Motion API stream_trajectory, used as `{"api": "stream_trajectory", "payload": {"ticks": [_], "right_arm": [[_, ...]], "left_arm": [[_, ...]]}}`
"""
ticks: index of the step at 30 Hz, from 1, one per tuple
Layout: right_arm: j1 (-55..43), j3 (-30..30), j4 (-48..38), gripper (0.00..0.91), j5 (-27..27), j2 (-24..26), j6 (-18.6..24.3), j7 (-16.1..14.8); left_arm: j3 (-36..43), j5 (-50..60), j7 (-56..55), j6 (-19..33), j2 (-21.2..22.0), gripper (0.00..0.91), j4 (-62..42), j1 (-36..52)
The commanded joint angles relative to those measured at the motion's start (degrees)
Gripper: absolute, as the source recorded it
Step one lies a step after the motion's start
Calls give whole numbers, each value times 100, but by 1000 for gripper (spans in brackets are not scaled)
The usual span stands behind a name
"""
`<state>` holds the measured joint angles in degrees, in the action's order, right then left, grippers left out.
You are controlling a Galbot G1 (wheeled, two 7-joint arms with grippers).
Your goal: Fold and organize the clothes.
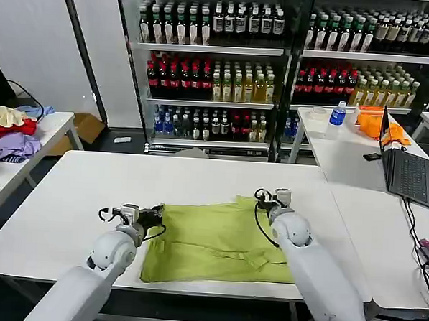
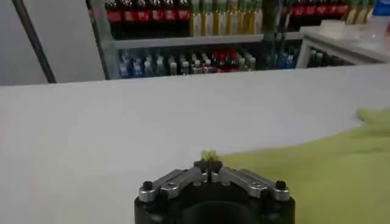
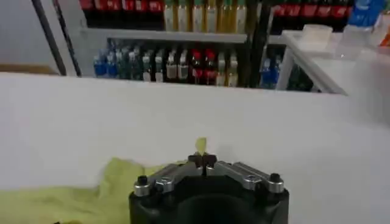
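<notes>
The shirt (image 1: 217,240) lies folded on the table (image 1: 69,189) near its front edge; the left gripper (image 1: 156,216) pinches the shirt's far left corner, fingers closed on the cloth; the right gripper (image 1: 273,201) pinches its far right corner likewise; behind stand bottle shelves (image 1: 212,74).

The right pincer (image 3: 206,162) is pinched shut on a corner of the lime T-shirt (image 3: 91,195), which lies on the white counter (image 3: 122,115). Beyond the counter stands a shelf of bottles (image 3: 177,64).
</notes>
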<state>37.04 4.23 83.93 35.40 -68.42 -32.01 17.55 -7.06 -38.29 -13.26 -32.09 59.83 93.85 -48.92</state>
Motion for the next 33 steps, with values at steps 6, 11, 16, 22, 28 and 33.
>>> {"api": "stream_trajectory", "payload": {"ticks": [6, 11, 16, 22, 28, 33], "right_arm": [[1505, 890, 2196, 0, -70, 642, 57, -67], [2269, 1270, 2779, 0, -94, 800, 62, -87], [2747, 1593, 3278, 0, -85, 901, 46, -85], [3291, 2039, 3522, 0, -61, 1013, 44, -99], [3710, 2250, 3485, 0, 49, 1045, 42, -27], [3853, 2232, 3413, 0, 50, 1004, 24, 10]], "left_arm": [[-484, -224, -13, 40, -405, 30, 1587, -1113], [-644, -218, -11, 40, -540, 30, 2003, -1627], [-758, -214, -14, 22, -585, 30, 2248, -1878], [-788, -152, 21, 16, -597, 20, 2275, -2094], [-736, -52, 69, 83, -656, 20, 2071, -2299], [-714, 9, 88, 139, -632, 30, 1845, -2303]]}}
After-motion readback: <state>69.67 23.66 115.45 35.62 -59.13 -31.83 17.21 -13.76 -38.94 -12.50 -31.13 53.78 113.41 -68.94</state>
